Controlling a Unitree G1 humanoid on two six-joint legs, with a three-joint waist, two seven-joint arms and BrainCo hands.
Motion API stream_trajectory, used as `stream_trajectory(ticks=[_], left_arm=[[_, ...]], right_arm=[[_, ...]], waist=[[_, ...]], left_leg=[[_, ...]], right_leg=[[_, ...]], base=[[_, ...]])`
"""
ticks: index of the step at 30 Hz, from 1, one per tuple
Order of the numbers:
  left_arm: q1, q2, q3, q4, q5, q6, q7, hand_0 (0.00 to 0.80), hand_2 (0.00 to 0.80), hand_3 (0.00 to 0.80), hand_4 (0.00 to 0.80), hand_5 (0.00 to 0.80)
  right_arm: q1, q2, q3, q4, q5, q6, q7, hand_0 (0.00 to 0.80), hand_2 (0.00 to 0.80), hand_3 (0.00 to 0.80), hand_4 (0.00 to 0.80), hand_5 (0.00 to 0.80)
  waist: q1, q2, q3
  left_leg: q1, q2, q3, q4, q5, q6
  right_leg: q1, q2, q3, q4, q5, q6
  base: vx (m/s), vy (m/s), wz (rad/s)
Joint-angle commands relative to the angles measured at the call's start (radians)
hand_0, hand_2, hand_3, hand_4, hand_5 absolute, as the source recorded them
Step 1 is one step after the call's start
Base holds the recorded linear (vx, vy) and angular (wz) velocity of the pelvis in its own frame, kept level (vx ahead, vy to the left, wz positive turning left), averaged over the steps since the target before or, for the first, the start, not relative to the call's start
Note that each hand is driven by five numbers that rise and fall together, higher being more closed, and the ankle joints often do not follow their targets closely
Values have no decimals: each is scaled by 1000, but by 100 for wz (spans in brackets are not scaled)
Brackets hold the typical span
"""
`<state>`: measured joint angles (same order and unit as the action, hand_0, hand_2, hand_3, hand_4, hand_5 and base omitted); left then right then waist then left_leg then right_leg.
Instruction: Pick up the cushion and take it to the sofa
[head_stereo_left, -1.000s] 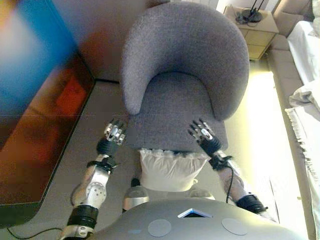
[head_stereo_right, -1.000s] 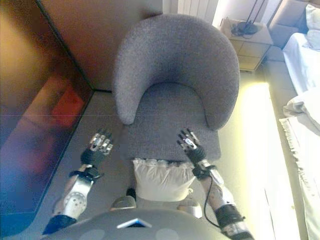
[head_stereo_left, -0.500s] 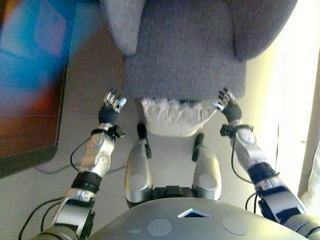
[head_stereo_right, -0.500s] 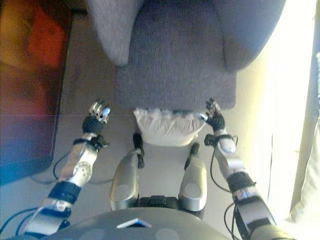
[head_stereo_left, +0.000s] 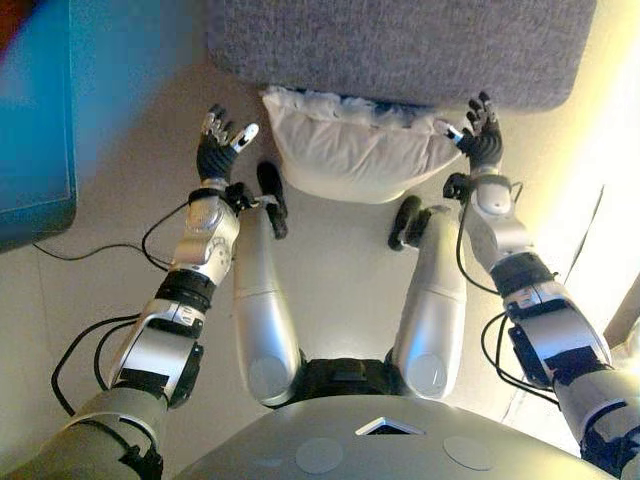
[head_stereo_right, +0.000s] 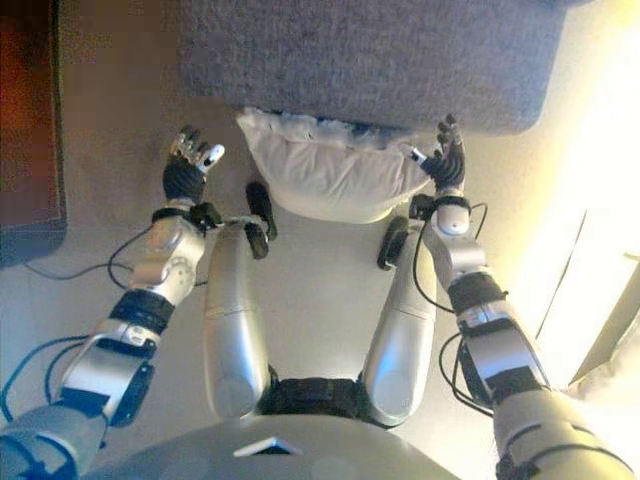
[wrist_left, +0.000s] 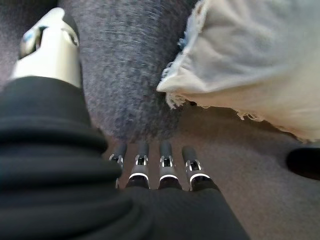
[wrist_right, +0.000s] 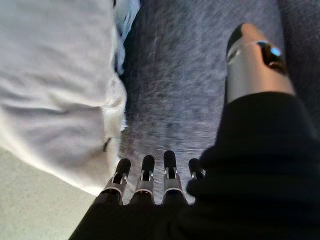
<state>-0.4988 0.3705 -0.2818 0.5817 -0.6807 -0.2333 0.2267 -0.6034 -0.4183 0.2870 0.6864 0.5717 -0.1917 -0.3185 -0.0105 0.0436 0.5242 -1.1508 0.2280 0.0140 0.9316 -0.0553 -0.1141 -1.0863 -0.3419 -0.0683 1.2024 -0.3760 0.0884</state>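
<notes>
Cushion (head_stereo_left: 352, 155) lies between both hands — left hand (head_stereo_left: 219, 143), right hand (head_stereo_left: 480, 132) — fingers spread, neither gripping.

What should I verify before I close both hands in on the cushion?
1. Cushion reachable: lies on the floor against the front of the grey armchair. Ok.
2. Left hand ready: fingers straight, holding nothing, beside the cushion's left end with a gap. Ok.
3. Right hand ready: fingers straight, at the cushion's right end; thumb tip looks very near the fabric. Ok.
4. Contact made: left no; right cannot tell.
5. Hands bracketing the cushion evenly: one at each end, at roughly the same height. Ok.
6. Room behind the cushion: its back edge sits tight against the armchair base. Not ok.
</notes>
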Motion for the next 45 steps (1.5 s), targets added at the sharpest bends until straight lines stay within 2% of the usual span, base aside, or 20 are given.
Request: stream_trajectory(ticks=[1, 8, 18, 23, 29, 34, 40, 45], left_arm=[[-16, -7, -8, -14, 25, -37, -5, 0, 0, 0, 0, 0], [-73, 32, -12, 37, 20, -16, -16, 0, 0, 0, 0, 0], [-128, 123, -3, 103, -55, 66, -96, 0, 0, 0, 0, 0], [-139, 159, 20, 135, -99, 96, -68, 0, 0, 0, 0, 0], [-120, 158, 32, 146, -122, 96, -143, 0, 0, 0, 0, 0], [-105, 137, 14, 110, -143, 132, -227, 0, 0, 0, 0, 0], [-116, 135, -7, 98, -134, 175, -237, 0, 0, 0, 0, 0], [-151, 140, -38, 129, -141, 193, -251, 0, 0, 0, 0, 0]], right_arm=[[-10, -37, -31, -3, 37, -36, -44, 0, 0, 0, 0, 0], [-27, -62, -67, 24, 128, -53, -92, 0, 0, 0, 0, 0], [77, -116, -145, -34, 222, -97, -19, 0, 0, 0, 0, 0], [128, -136, -125, -62, 204, -42, 175, 0, 0, 0, 0, 0], [142, -123, -74, -62, 253, -23, 340, 0, 0, 0, 0, 0], [143, -92, -38, -124, 263, 0, 447, 0, 0, 0, 0, 0], [101, -102, 50, -186, 137, 64, 514, 0, 0, 0, 0, 0], [25, -123, 118, -142, 137, 113, 453, 0, 0, 0, 0, 0]], waist=[[-14, 27, -4], [-32, 30, -4], [-72, 13, -4], [-84, 3, -4], [-77, -7, -4], [-75, -1, -4], [-71, 1, -4], [-61, 9, -4]], left_leg=[[-44, 38, -15, 226, -231, 15], [-212, 55, -31, 402, -290, 30], [-303, 91, -36, 538, -343, 46], [-316, 98, -39, 574, -355, 53], [-319, 100, -47, 595, -360, 50], [-323, 102, -46, 598, -353, 46], [-337, 111, -44, 617, -345, 42], [-350, 108, -47, 640, -343, 42]], right_leg=[[-91, -16, 91, -55, 154, 28], [-247, -4, 137, 96, 95, 14], [-341, 8, 170, 206, 67, 7], [-360, 8, 180, 240, 58, -2], [-366, -2, 179, 258, 58, -5], [-370, -11, 190, 255, 70, 0], [-384, -25, 207, 262, 87, 6], [-395, -28, 217, 278, 90, 2]], base=[[-2, -32, 2], [13, 5, 0], [52, 44, -8], [35, 8, -10], [6, -9, -2], [15, 35, 0], [7, 62, -3], [8, 17, -5]])
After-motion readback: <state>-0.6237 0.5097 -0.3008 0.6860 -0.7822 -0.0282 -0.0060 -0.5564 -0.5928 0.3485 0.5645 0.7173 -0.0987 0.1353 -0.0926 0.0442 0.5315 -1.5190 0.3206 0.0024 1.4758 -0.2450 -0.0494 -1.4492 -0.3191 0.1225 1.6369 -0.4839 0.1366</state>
